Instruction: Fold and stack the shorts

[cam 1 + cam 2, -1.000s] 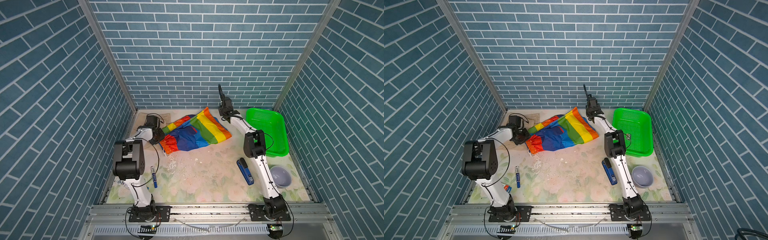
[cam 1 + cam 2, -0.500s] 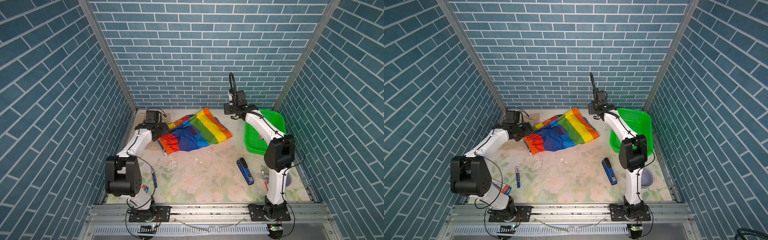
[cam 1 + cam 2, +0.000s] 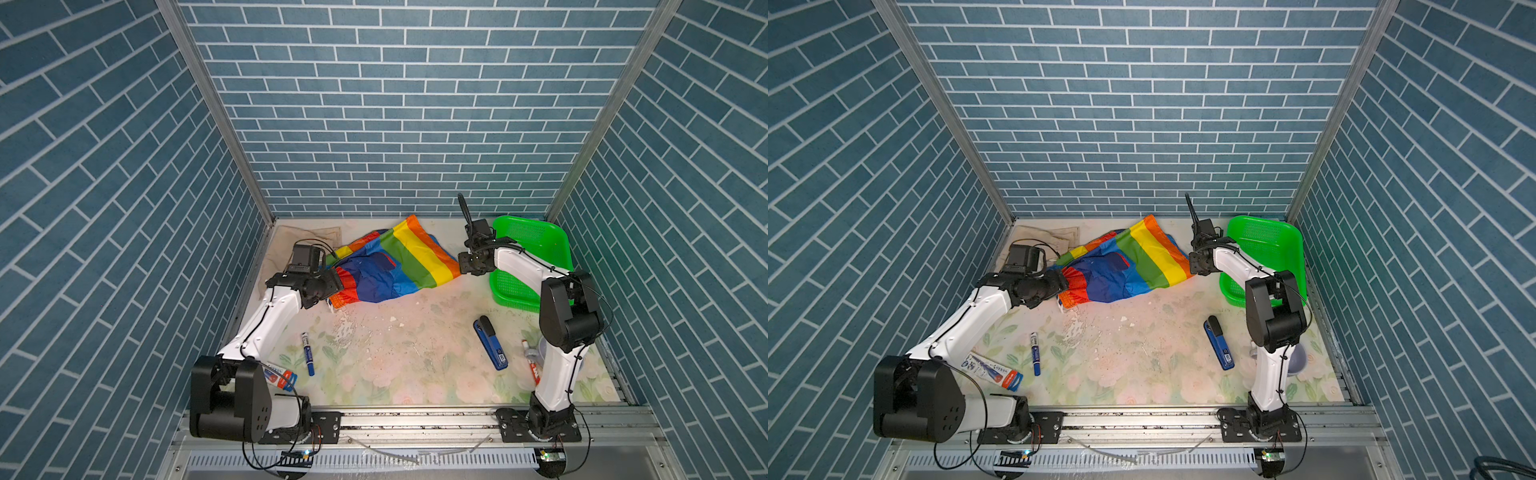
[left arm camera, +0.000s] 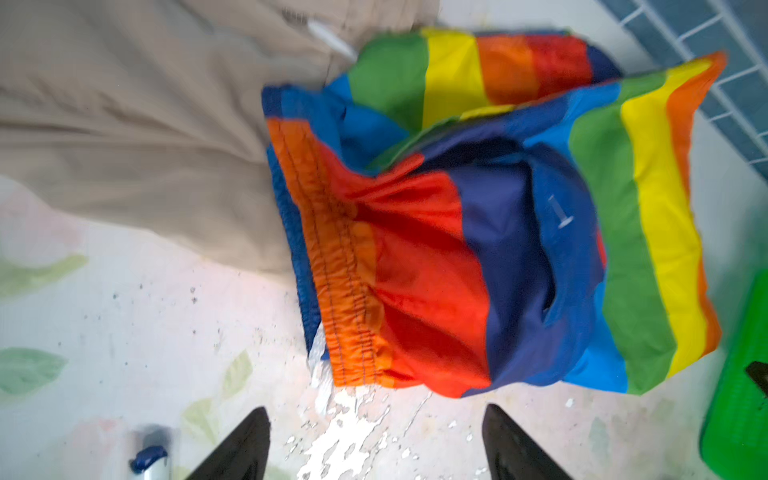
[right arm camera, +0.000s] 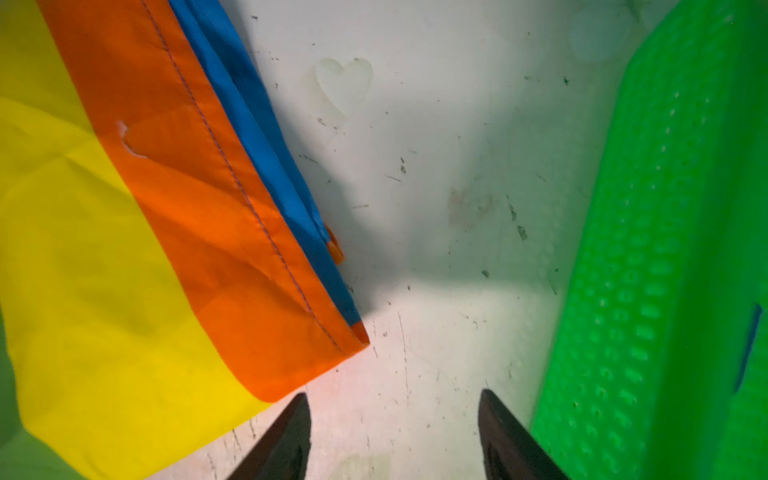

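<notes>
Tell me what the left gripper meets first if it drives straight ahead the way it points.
Most likely the rainbow shorts, at their orange waistband: the open left gripper points straight at it. Depth is unclear; its tips could brush the table first.

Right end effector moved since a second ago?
Yes. The right end effector came nearer the front rail, alongside the green basket, down to the rainbow shorts' orange corner.

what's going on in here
Two robot arms are working on shorts at the back of the table. The rainbow shorts lie crumpled next to the beige shorts. The left gripper is open at their waistband, the right gripper open at a hem corner beside the green basket. Neither holds cloth, and there is no neat stack yet.
</notes>
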`<state>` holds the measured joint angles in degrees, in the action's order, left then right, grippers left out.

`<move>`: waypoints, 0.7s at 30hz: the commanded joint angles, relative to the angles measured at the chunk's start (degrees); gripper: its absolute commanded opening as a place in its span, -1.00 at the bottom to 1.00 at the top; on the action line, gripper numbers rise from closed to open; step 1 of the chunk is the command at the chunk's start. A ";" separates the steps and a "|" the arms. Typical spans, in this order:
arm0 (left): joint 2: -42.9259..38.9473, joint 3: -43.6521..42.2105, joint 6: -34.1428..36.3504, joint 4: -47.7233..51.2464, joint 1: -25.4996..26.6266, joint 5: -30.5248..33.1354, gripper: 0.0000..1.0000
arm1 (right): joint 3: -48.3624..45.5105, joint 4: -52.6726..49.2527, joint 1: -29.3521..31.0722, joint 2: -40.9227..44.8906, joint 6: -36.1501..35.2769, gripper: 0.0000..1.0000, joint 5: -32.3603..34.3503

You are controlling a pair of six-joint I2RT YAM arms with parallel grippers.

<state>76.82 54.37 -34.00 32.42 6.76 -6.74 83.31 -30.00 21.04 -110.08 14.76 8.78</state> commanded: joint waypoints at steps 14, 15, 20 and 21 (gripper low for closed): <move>-1.05 -7.65 1.55 0.27 2.11 0.50 0.61 | 2.40 -4.15 -5.13 0.12 4.51 0.28 4.52; -1.04 -7.83 1.45 0.22 2.17 0.46 0.61 | 2.44 -4.26 -5.26 -0.08 4.32 0.28 5.15; -1.62 -8.64 1.17 -0.09 2.13 0.32 0.62 | 2.53 -2.89 -5.47 -0.46 4.13 0.27 0.15; -1.85 -8.70 1.15 -0.05 2.16 0.25 0.62 | 2.68 -1.82 -5.37 -0.63 4.05 0.27 -2.28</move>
<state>76.34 46.54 -33.54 32.10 8.58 -6.90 83.00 -32.08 15.57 -109.54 17.58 10.90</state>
